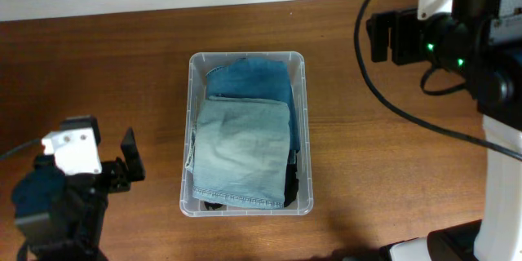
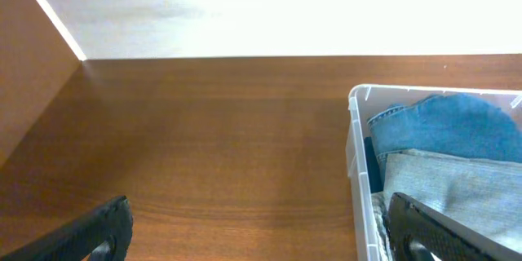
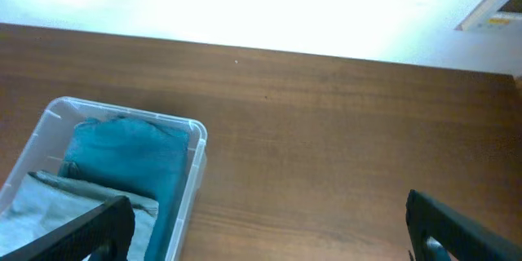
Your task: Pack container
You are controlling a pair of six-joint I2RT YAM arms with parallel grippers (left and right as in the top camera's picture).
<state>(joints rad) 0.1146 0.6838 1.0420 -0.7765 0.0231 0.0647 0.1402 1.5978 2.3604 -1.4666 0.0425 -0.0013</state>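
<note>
The clear plastic container [image 1: 186, 130] stands in the middle of the table. It holds folded jeans: a light blue pair [image 1: 241, 151] on top, a darker blue pair [image 1: 249, 77] at the far end, dark cloth at the near right corner. The container also shows in the left wrist view [image 2: 356, 155] and the right wrist view [image 3: 194, 163]. My left gripper [image 1: 130, 157] is open and empty, left of the container. My right gripper [image 1: 390, 37] is open and empty, to the far right of it.
The brown wooden table [image 1: 98, 73] meets a white wall along its far edge. A black cable [image 1: 391, 102] runs from the right arm over the table. The right arm's white base [image 1: 497, 188] stands at the right edge.
</note>
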